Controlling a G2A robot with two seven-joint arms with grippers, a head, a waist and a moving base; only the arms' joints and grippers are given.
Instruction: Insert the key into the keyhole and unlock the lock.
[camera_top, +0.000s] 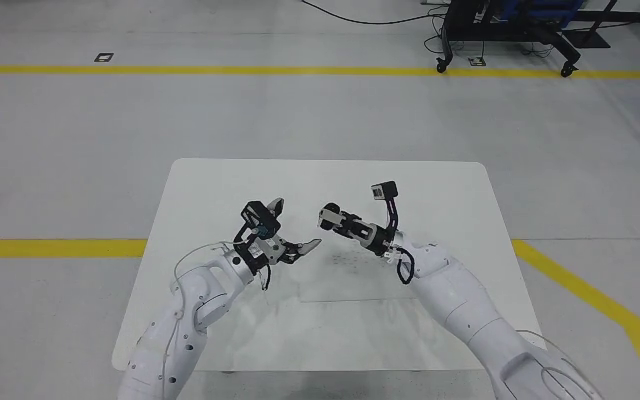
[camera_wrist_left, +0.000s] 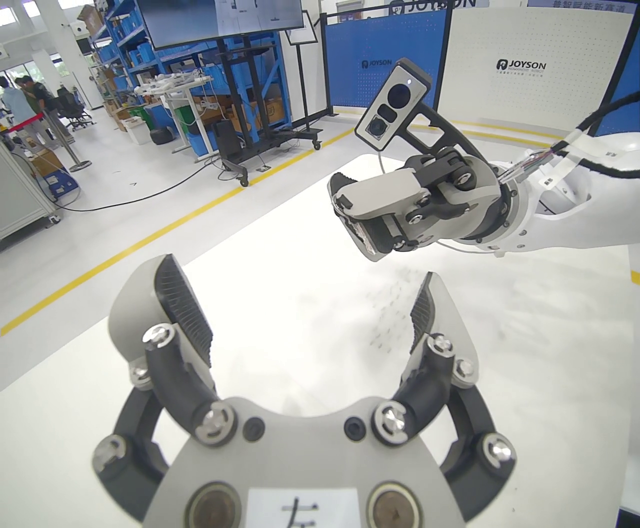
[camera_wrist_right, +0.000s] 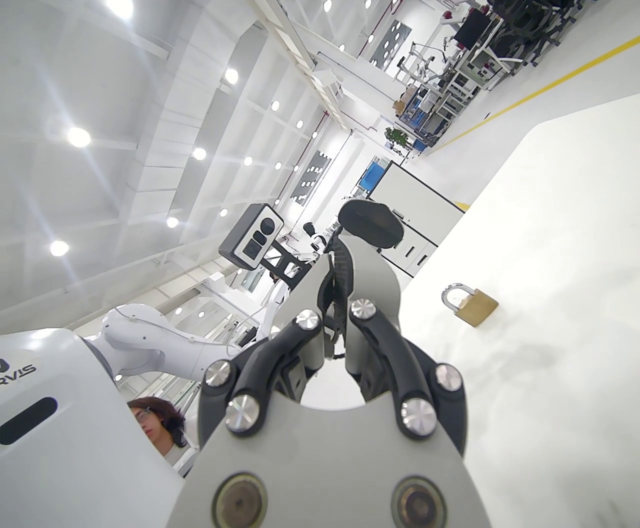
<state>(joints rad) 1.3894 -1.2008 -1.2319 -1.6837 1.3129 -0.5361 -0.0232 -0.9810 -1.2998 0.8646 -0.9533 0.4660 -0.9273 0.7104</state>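
A brass padlock (camera_wrist_right: 470, 305) with a silver shackle lies flat on the white table (camera_wrist_right: 550, 225), beyond my right gripper (camera_wrist_right: 345, 235). That gripper is held above the table with its fingers pressed together. A thin jagged metal edge between the pads looks like the key (camera_wrist_left: 359, 234); most of it is hidden. My right gripper (camera_wrist_left: 350, 215) points toward my left gripper (camera_wrist_left: 300, 280), which hangs wide open and empty a short way in front of it. Seen from above, the left gripper (camera_top: 296, 226) and the right gripper (camera_top: 328, 215) nearly face each other over the table's middle.
The white table (camera_top: 420, 190) has free surface on all sides of the arms, with faint dark scuff marks (camera_wrist_left: 395, 310) near the centre. Off the table, a wheeled rack (camera_top: 510, 30) stands far back on the floor.
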